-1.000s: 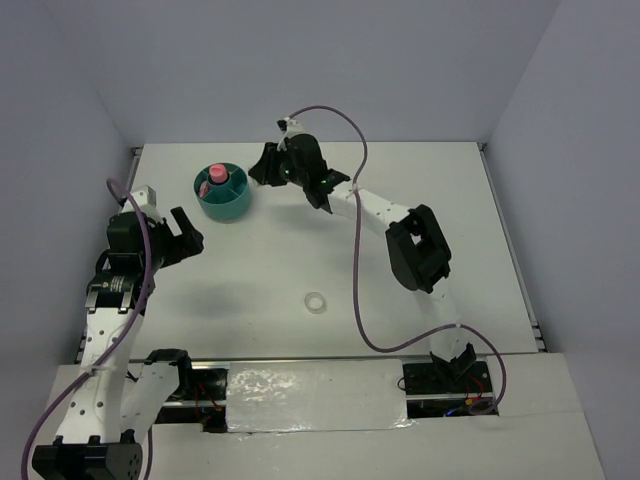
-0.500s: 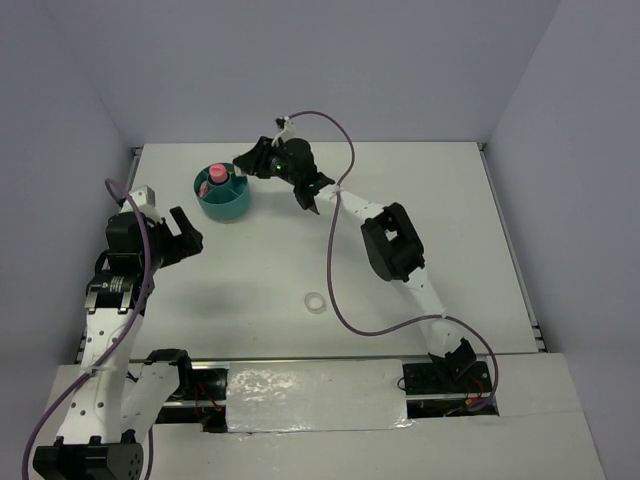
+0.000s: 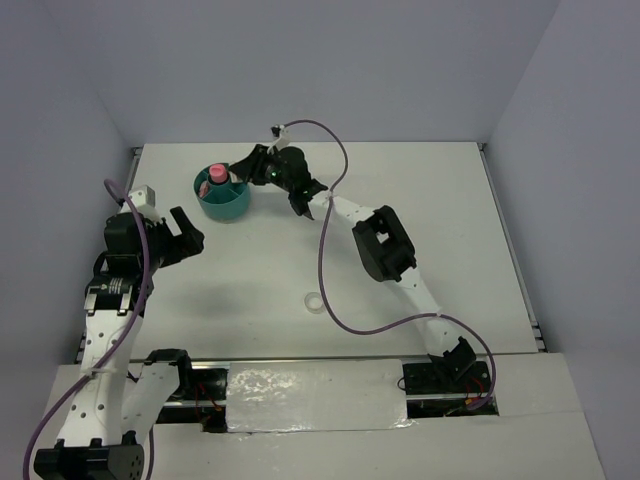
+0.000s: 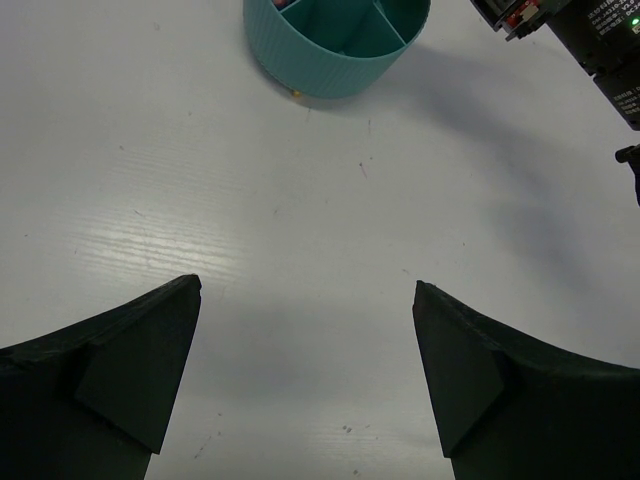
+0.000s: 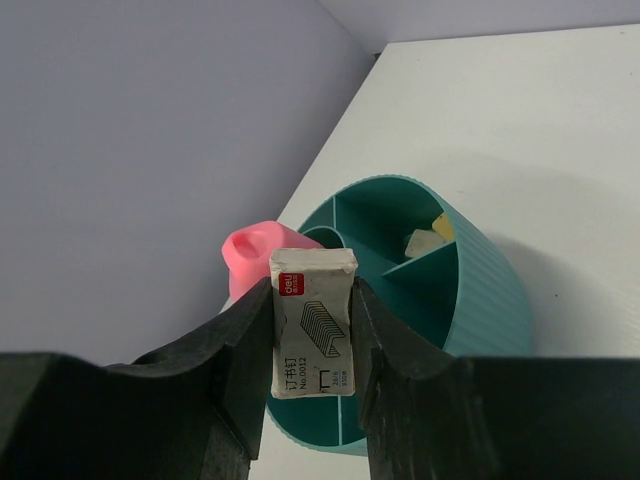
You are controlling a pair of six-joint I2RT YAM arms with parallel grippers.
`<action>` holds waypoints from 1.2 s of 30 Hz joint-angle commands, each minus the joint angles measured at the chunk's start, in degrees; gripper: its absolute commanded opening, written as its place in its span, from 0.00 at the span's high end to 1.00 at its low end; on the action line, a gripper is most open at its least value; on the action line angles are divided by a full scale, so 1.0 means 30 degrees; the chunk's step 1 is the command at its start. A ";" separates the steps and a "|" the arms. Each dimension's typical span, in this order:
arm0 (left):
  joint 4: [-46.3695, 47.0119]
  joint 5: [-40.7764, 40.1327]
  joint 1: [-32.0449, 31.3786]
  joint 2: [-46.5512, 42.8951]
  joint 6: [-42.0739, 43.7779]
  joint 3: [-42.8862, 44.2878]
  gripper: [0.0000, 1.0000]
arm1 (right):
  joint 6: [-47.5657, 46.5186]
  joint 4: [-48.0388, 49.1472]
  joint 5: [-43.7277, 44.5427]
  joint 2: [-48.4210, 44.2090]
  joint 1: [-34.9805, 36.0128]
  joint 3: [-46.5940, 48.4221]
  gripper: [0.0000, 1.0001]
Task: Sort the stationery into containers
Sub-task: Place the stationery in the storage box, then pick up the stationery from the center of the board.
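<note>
The round teal organiser [image 3: 224,200] stands at the back left of the table, with a pink stubby stick [image 3: 216,174] upright in it. My right gripper [image 3: 243,166] is over its right rim, shut on a small white staple box [image 5: 312,322]. In the right wrist view the box hangs above the organiser [image 5: 490,290], with the pink stick [image 5: 250,258] behind it and small pale items in a compartment. A clear-white tape ring [image 3: 315,300] lies on the table near the front middle. My left gripper [image 3: 185,236] is open and empty, left of the table's middle. The organiser's front wall shows in the left wrist view [image 4: 335,65].
The right arm [image 3: 385,245] stretches across the table's middle, with its purple cable looping over the tape ring's area. Grey walls close the table at the back and both sides.
My right gripper has moved left with the staple box, from beside the organiser to over its right rim. The left arm has not moved.
</note>
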 commanded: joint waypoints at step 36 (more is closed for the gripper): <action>0.0532 -0.0236 0.0214 -0.0293 0.0232 0.0084 0.01 | -0.5957 -1.8582 1.0919 -1.8637 0.3079 -1.7545 0.51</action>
